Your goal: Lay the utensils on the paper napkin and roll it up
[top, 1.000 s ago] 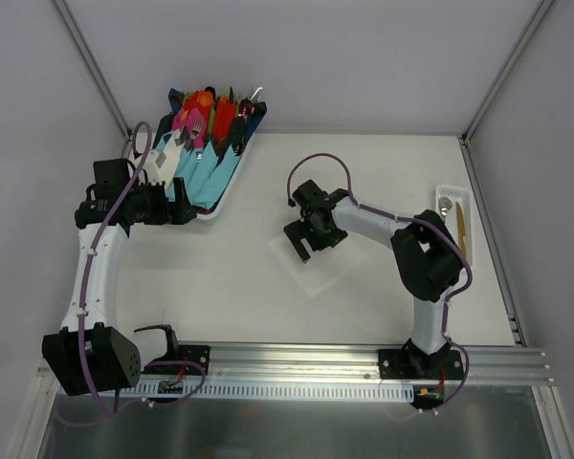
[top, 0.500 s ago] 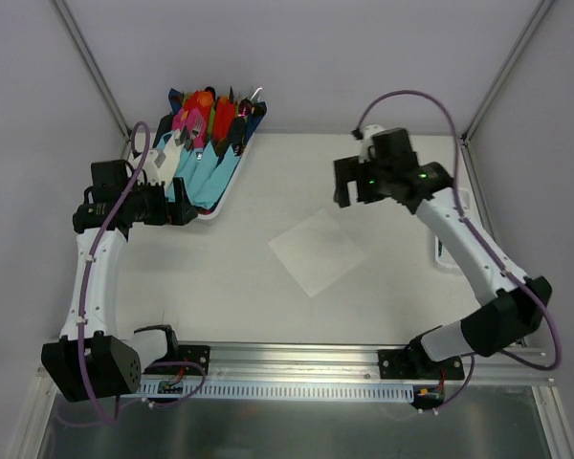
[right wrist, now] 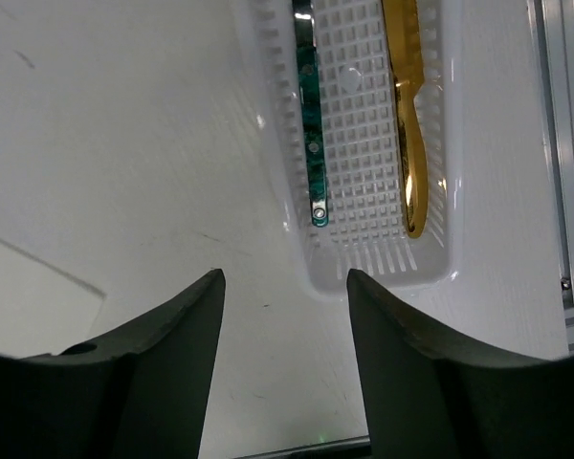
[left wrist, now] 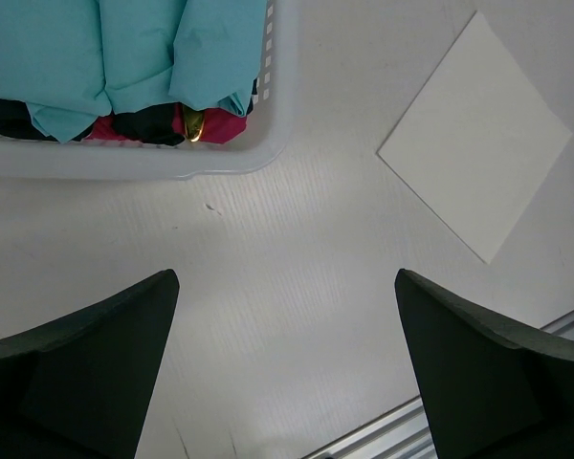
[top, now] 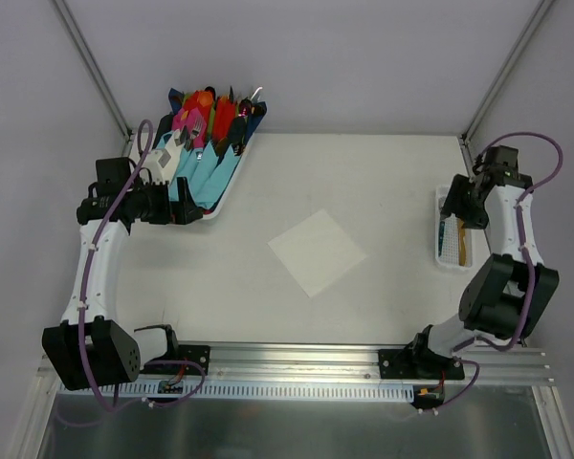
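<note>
Two pincers, both empty: the right pincer [right wrist: 284, 287], part-spread, hangs over the white tray [right wrist: 383, 273] at the table's [top: 383, 182] three o'clock edge, where both utensils [right wrist: 408, 143] lie; left pincer [left wrist: 287, 287] gapes wide; paper napkin [top: 317, 251] lies flat mid-table.

Both utensils are in the white slotted tray [right wrist: 378, 273], lying lengthwise and apart: the golden-yellow utensil [right wrist: 411, 143] along one wall, the dark-handled utensil [right wrist: 309, 124] along the other. The paper napkin [top: 317, 251] is plain white, flat and unrolled, turned diamond-wise, well apart from that tray.
</note>
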{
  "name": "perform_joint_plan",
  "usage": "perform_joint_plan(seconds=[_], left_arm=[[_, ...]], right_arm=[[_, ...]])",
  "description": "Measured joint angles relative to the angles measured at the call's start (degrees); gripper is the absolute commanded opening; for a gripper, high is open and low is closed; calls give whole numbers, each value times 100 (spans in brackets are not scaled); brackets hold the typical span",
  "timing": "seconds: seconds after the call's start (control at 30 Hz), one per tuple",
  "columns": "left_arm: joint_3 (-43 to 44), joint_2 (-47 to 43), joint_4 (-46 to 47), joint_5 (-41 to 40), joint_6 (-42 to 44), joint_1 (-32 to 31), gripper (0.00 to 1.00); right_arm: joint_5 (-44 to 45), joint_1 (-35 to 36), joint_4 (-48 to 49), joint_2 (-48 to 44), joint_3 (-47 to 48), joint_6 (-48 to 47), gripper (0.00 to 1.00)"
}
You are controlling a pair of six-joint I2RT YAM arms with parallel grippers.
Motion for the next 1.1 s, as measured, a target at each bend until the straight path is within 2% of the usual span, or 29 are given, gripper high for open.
perform_joint_plan(seconds=[0.2, 0.6, 0.83, 1.1], left_arm=[[0, 81, 4, 57, 4, 39, 99], [22, 461, 0, 107, 9, 188, 99], [55, 525, 4, 109, 42, 227, 99], [66, 577, 2, 109, 61, 378, 99]], right_arm=[[22, -262, 46, 1067, 4, -33, 44], [302, -302, 153, 2055, 660, -52, 36], [894, -334, 98, 2260, 984, -111, 40], [964, -385, 52, 2798, 1211, -118, 44]])
